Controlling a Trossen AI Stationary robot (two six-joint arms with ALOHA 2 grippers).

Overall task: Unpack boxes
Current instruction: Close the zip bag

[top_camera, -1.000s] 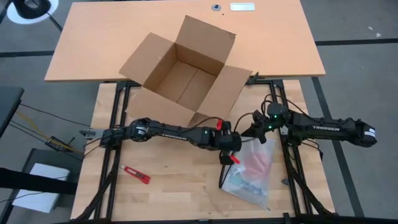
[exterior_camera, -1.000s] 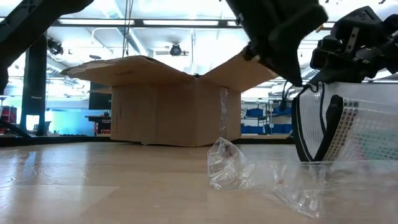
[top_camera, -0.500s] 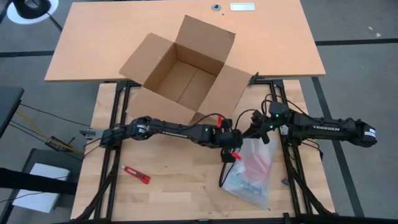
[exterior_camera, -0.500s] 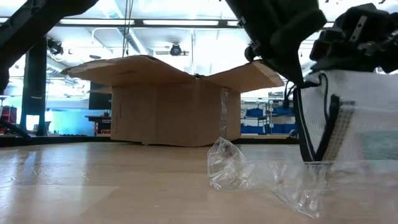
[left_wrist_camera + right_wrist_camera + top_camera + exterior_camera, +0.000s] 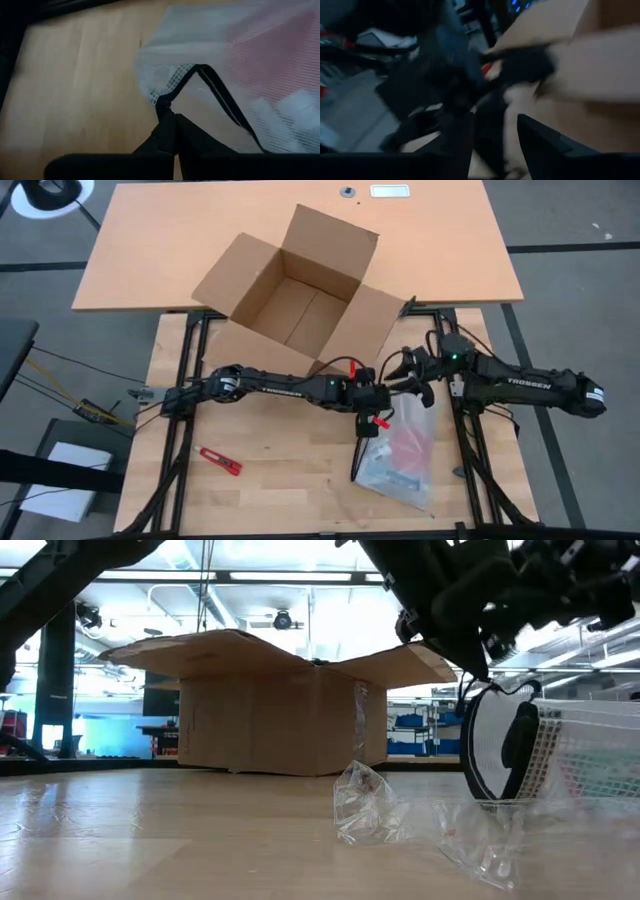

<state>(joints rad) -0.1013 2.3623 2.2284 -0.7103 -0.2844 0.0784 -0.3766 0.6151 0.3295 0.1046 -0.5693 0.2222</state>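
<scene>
Cardboard carton (image 5: 292,300), plain brown and corrugated with its four flaps spread wide, sits in the upper middle of the high view, straddling the edge between the orange board and the light wooden counter (image 5: 270,480); in the low view it stands at centre left (image 5: 270,705), a clear tape strip down its corner. Below it, the left gripper (image 5: 372,420) reaches across to the centre right of the frame, its fingers closed on the black-edged corner of a white mesh zip pouch (image 5: 398,455) with red contents; the left wrist view shows that pinch (image 5: 167,125) on the pouch's zipper edge (image 5: 220,100). The right gripper (image 5: 408,372) hangs just above the pouch, near the carton's lower right flap, its fingers parted and holding nothing. A crumpled clear plastic bag (image 5: 370,808) lies on the counter in the low view. A small red tool (image 5: 217,461) rests at the lower left.
</scene>
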